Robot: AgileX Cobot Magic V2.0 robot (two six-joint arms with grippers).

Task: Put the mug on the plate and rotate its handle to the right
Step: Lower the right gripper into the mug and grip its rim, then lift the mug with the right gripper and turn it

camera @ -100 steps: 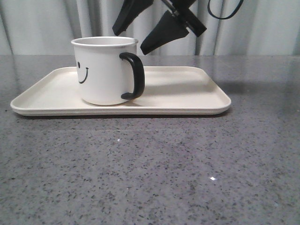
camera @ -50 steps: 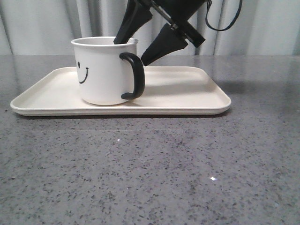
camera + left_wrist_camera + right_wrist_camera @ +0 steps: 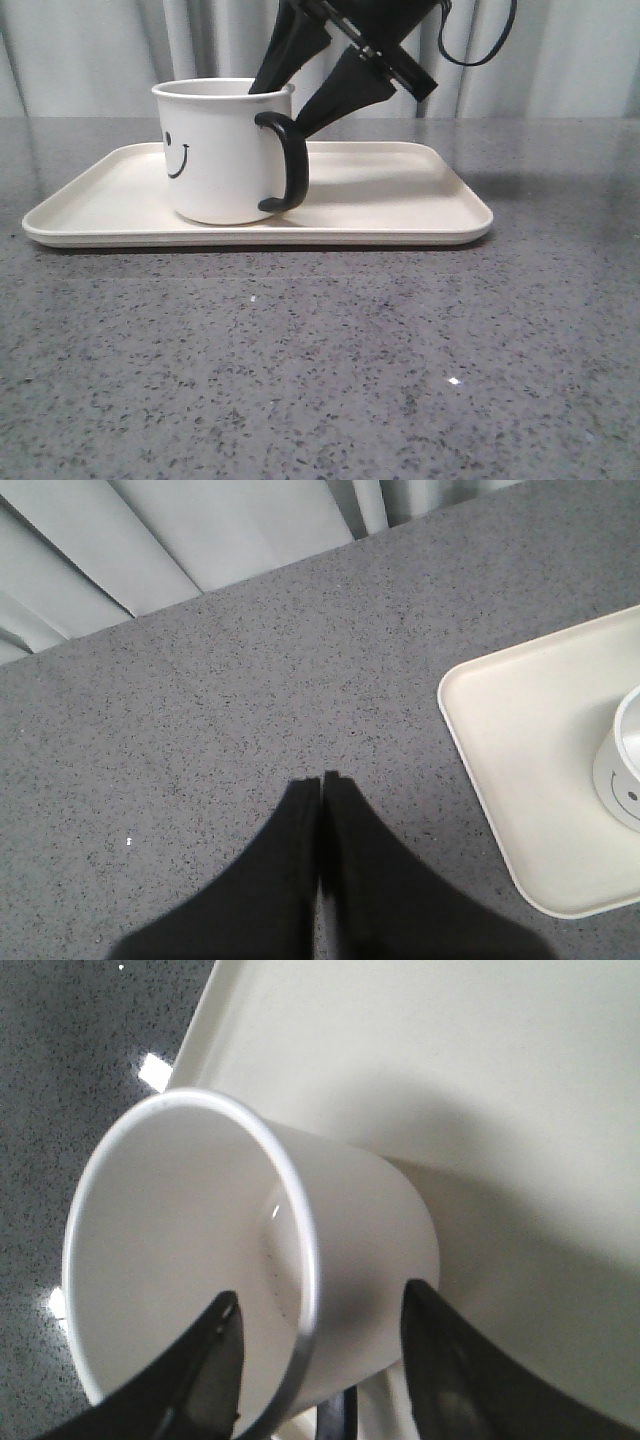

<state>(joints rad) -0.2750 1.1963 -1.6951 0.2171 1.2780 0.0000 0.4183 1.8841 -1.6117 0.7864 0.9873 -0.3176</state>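
The white mug (image 3: pixel 215 160) with the smiley face stands upright on the left half of the cream plate (image 3: pixel 400 200). Its black handle (image 3: pixel 290 165) points right and a little toward the camera. My right gripper (image 3: pixel 285 108) is open and straddles the mug's rim by the handle, one finger inside the mug, the other outside. In the right wrist view the right gripper (image 3: pixel 320 1295) has the mug wall (image 3: pixel 350 1230) between its fingers with gaps on both sides. My left gripper (image 3: pixel 322 778) is shut with nothing in it, over bare table, apart from the plate's edge (image 3: pixel 530 730).
Grey speckled table (image 3: pixel 320 360) spreads in front of the plate. Pale curtains (image 3: pixel 80 50) hang behind. The right half of the plate (image 3: pixel 480 1080) is bare. The mug's edge (image 3: pixel 625 760) shows in the left wrist view.
My right gripper has come down from above the mug, so one finger is now inside the rim and the other beside the handle. The mug and plate have not moved.
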